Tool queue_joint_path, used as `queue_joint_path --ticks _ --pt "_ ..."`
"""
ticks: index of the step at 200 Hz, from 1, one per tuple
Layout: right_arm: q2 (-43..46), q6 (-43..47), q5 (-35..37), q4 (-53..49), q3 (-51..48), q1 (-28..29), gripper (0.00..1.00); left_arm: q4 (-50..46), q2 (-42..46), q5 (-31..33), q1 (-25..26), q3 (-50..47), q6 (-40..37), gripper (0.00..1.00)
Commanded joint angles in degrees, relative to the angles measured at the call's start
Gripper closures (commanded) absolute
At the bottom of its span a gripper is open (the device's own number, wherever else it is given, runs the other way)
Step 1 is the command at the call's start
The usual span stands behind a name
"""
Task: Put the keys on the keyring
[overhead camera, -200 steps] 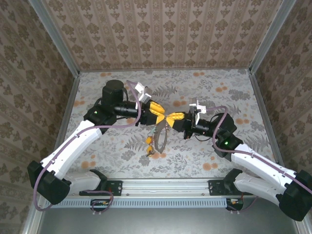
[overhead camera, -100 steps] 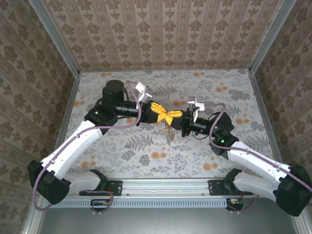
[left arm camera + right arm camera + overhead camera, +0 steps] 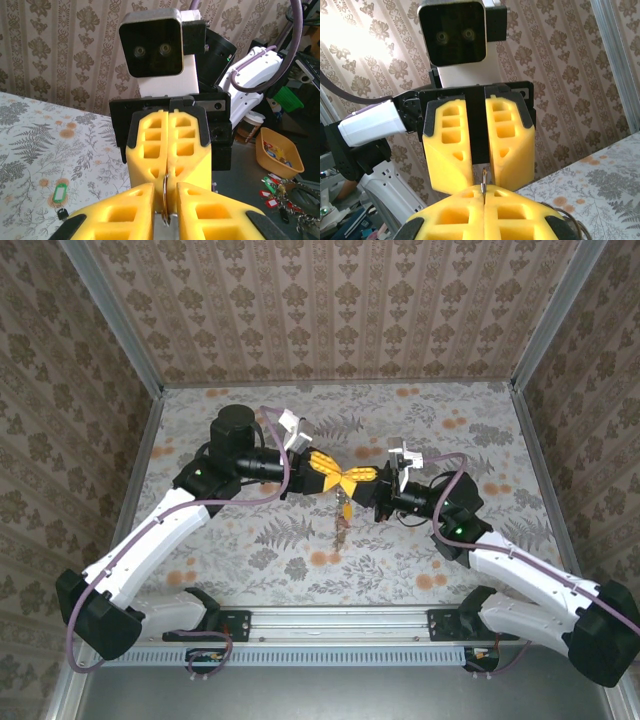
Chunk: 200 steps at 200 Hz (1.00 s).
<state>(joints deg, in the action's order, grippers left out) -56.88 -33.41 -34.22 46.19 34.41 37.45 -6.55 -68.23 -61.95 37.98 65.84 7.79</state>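
My two yellow-fingered grippers meet tip to tip above the middle of the table. The right gripper (image 3: 353, 481) (image 3: 484, 194) is shut on the thin wire of the keyring (image 3: 484, 176) (image 3: 165, 196). The left gripper (image 3: 339, 478) (image 3: 165, 216) is open by a narrow gap, and the wire stands edge-on in that gap. Below both grippers the rest of the keyring (image 3: 342, 512) hangs with small trinkets on it. A green-headed key (image 3: 59, 193) lies on the table under the arms, with a small dark piece (image 3: 62, 214) beside it.
The flowered table (image 3: 250, 540) is walled in by patterned panels (image 3: 330, 310) and a metal rail (image 3: 340, 625) at the near edge. Beyond the table, the left wrist view shows an orange bowl (image 3: 280, 156) and loose red-tagged keys (image 3: 270, 192).
The keyring has swung in the air and now hangs edge-on under the fingertips. The right gripper has hardly moved, and the left gripper has narrowed its gap.
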Motion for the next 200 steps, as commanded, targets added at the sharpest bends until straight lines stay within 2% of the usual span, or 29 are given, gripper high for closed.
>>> queue_joint_path --ticks 1,37,68,85,120,132,146,163,172,186,200 --pt "2.2 0.1 1.1 5.7 0.7 0.3 1.0 -1.4 0.9 -0.5 0.4 -0.5 -0.1 0.82" --pt "2.3 0.4 1.1 5.7 0.8 0.4 1.0 -1.2 0.9 -0.5 0.6 -0.4 0.2 0.85" --pt "1.9 0.6 1.4 6.5 0.5 0.4 1.0 -0.9 0.5 -0.6 1.1 -0.3 0.2 0.92" --pt "1.8 0.7 1.2 6.4 1.0 0.4 1.0 -1.0 0.5 -0.9 1.2 -0.4 0.2 1.0" --pt "1.4 2.2 1.3 3.8 1.8 0.6 1.0 -1.8 0.6 -0.8 1.2 -0.2 -0.9 1.0" --pt "2.1 3.8 1.9 -0.2 2.1 0.7 0.89 -5.5 0.3 3.0 1.2 0.8 -4.3 1.0" --pt "3.9 6.0 3.8 -5.7 1.6 0.8 0.69 -12.5 -0.8 9.6 1.2 2.2 -11.2 1.0" --pt "6.7 9.0 5.8 -12.7 1.1 0.8 0.57 -15.4 -1.9 15.4 0.8 0.9 -16.9 1.0" --pt "8.0 10.1 6.7 -15.9 0.8 0.8 0.51 -15.1 -2.4 14.2 0.0 -0.2 -18.4 1.0" --pt "10.7 10.8 8.8 -20.3 0.1 0.4 0.43 -14.2 -2.9 7.3 -1.5 -1.0 -20.2 1.0" --pt "13.5 10.9 10.5 -25.2 -0.4 -0.5 0.38 -15.3 -2.8 3.2 -1.8 -0.3 -22.2 1.0"
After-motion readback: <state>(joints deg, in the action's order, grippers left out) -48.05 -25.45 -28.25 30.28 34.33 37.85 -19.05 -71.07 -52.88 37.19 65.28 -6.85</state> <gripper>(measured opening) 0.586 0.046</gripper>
